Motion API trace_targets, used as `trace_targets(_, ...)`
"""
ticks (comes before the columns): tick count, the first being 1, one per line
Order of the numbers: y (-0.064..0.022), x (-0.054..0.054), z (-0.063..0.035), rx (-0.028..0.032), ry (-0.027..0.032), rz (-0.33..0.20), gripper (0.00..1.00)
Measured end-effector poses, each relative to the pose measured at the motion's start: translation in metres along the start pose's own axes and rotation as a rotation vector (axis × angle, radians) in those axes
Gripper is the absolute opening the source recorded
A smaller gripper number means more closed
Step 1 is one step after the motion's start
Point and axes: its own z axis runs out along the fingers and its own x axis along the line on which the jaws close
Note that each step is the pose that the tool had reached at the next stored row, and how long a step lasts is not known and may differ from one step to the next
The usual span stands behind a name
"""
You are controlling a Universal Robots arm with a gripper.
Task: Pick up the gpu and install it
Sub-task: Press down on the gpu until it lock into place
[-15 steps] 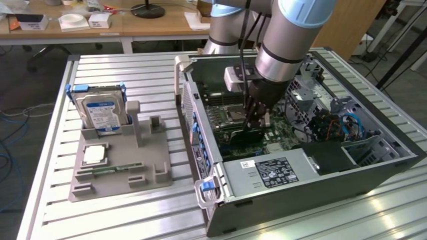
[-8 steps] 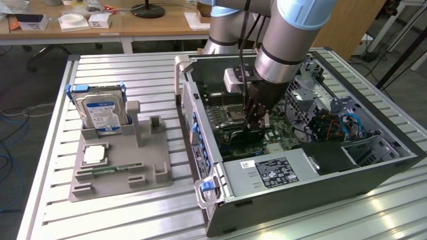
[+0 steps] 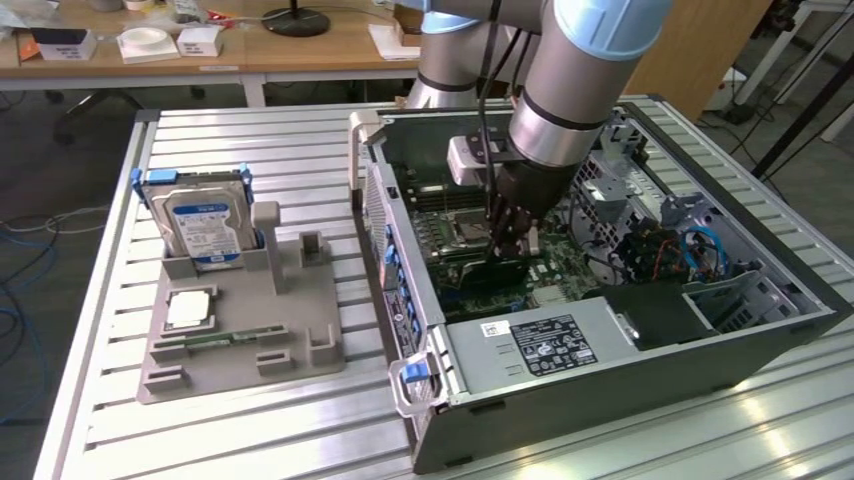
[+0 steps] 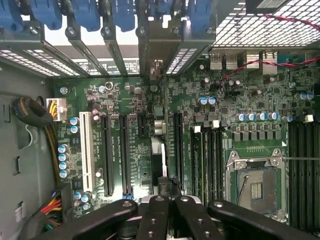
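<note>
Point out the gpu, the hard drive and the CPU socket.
gpu (image 3: 497,272): exterior view, dark face below the gripper.
hard drive (image 3: 203,225): exterior view, blue-white label.
CPU socket (image 4: 256,188): wrist view, socket centre.

Silver-grey tubular arm (image 3: 567,90) with pale blue joint caps, black cables running alongside, a white box above the black tool (image 3: 514,235); its black linkage bars carry round rivets.
</note>
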Motion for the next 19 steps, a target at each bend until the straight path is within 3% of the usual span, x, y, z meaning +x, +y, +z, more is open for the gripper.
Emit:
trace_targets(6, 0.0004, 0.0, -0.0077, -0.0006, 0.0019, 0.0, 0.11)
trace_targets(9, 0.0028, 0.0, -0.0064, 0.0003, 0.002, 0.0, 0.11)
trace_targets(12, 0.0052, 0.001, -0.0013, 0.005, 0.0016, 0.001, 0.11)
trace_targets(18, 0.0051, 0.0, 0.0024, 0.0063, 0.0058, 0.001, 0.11)
trace_targets(19, 0.0053, 0.0, 0.0006, 0.008, 0.0012, 0.001, 0.11)
